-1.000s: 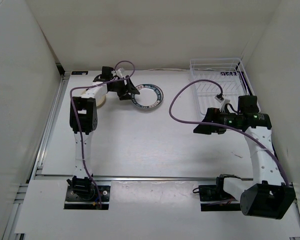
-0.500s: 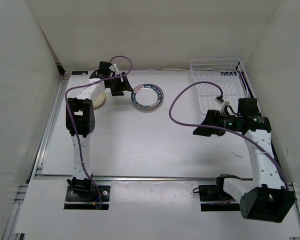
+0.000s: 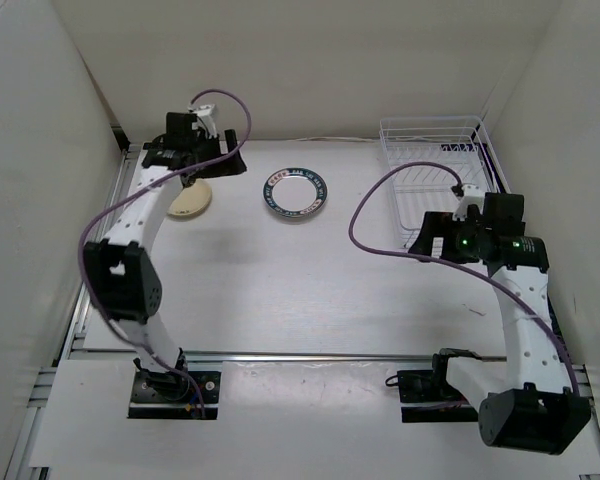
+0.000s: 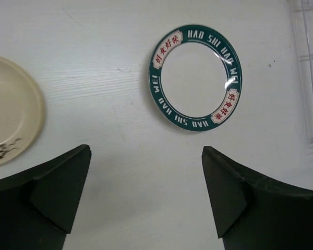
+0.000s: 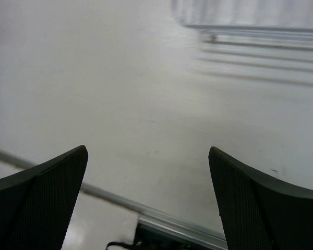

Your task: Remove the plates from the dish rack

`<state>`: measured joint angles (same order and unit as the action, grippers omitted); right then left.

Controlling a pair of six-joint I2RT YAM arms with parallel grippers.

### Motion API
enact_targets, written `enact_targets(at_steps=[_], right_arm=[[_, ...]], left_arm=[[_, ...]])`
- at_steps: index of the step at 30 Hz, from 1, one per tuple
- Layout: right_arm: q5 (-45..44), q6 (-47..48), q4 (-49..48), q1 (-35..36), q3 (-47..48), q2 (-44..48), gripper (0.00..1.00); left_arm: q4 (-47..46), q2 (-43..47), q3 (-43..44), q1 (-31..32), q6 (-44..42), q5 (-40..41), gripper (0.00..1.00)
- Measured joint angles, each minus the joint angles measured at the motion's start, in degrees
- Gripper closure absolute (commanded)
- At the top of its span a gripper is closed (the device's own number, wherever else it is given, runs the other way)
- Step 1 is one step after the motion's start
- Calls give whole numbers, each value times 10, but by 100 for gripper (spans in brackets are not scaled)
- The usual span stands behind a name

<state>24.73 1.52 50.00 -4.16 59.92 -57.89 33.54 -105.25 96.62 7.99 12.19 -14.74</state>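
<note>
Nearest, the right gripper [image 5: 146, 198] hangs over the bare table [image 3: 280, 290] beside the dish rack [image 3: 432, 121], fingers spread wide and empty. Farther out, two plates lie flat on the table — the tan plate [image 3: 192, 201] at left and the green-rimmed plate [image 3: 295, 194] near the middle, apart from each other. The left gripper [image 4: 146, 198] hovers close to them, also spread wide, holding nothing. At the far right the rack shows no plate inside — unloading looks finished, or nearly.
</note>
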Motion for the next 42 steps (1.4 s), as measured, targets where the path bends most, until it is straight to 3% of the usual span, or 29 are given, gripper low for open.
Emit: enact_targets(at_steps=[7,14,21,29,42], right_arm=[[-174,-12,-51,-42,-5,46,0],[-188,-17,-64,-48,-73,115,0],[-207,-11,-64,-48,-105,174,0],[-200,-16,-64,-52,-146,202,0],[-185,-31,-65,-52,-159,243,0]], left_arm=[[-12,254,-176,-26,-45,76,0],[-32,388,-356,-196,-44,106,0],[-32,508,-520,-250,-66,102,0],[-69,662,-564,-251,-86,96,0],[-69,718,-596,-251,-103,96,0]])
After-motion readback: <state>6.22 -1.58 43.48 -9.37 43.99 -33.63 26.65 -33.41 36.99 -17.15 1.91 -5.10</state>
